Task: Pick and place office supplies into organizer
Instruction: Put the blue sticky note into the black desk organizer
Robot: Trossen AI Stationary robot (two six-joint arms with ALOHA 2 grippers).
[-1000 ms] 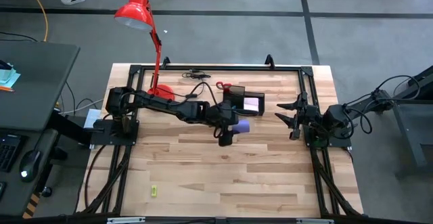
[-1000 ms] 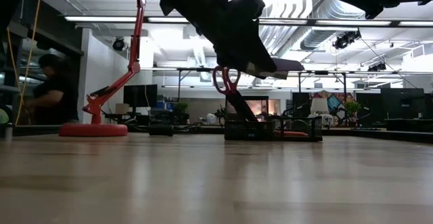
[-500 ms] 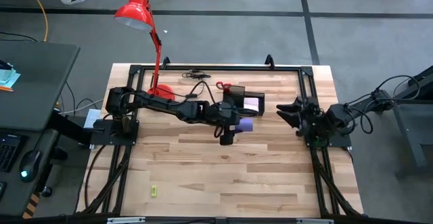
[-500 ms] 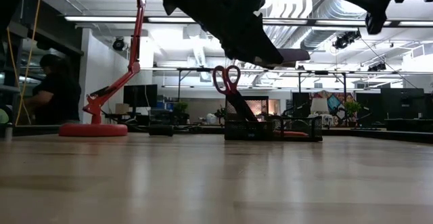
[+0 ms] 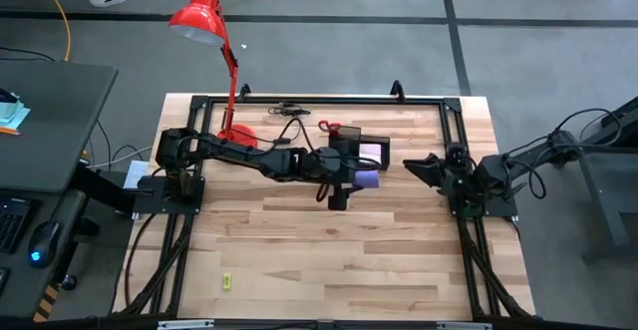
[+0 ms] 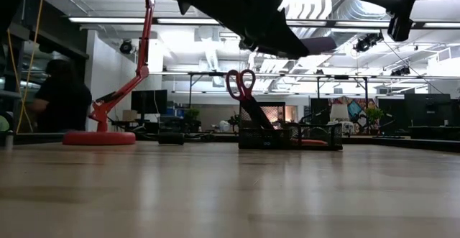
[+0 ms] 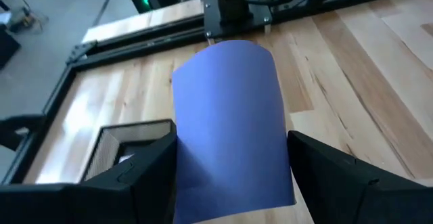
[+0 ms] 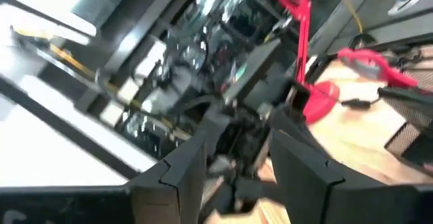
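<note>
While the left gripper [image 5: 351,181] grips the purple note pad [image 7: 230,122] between its fingers, pad hangs above the table beside the organizer [image 5: 359,151], red-handled scissors [image 6: 241,87] standing in it. Right gripper [image 5: 424,165] raised at right edge, jaws part open, empty.

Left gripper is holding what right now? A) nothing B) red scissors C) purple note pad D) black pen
C: in the left wrist view the purple note pad sits clamped between the left gripper fingers, above the table; the scissors stand in the organizer.
</note>
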